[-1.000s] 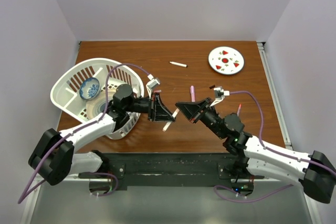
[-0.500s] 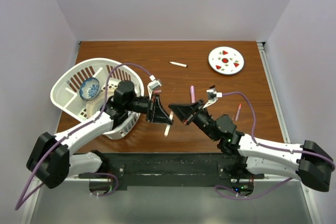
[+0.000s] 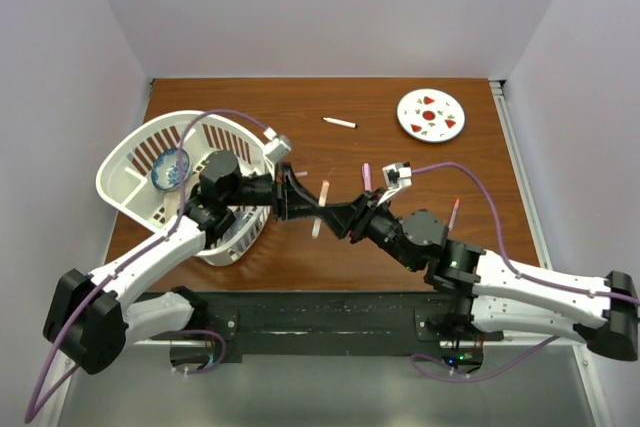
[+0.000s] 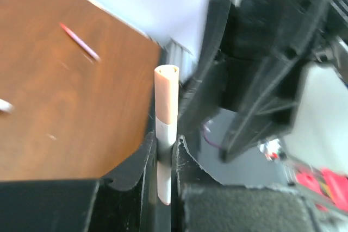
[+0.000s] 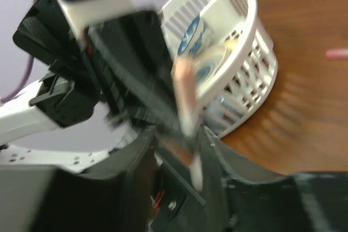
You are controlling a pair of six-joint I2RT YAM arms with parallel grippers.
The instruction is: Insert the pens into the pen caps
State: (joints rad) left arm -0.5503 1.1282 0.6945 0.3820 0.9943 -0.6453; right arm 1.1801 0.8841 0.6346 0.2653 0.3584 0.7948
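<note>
Right fingers (image 5: pixel 231 161) reached pen (image 4: pixel 166 107) — grip cannot tell | left fingers (image 4: pixel 133 169) clamped on pen | basket (image 3: pixel 125 147): blue bowl (image 3: pixel 170 169)

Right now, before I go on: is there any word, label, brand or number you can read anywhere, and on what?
None: no view shows readable text.
Plate: red and dark marks only, no letters.
Bowl in the basket: blue pattern, no letters.
Pen: plain white and peach, no print visible.
The right wrist view is too blurred to read anything.
</note>
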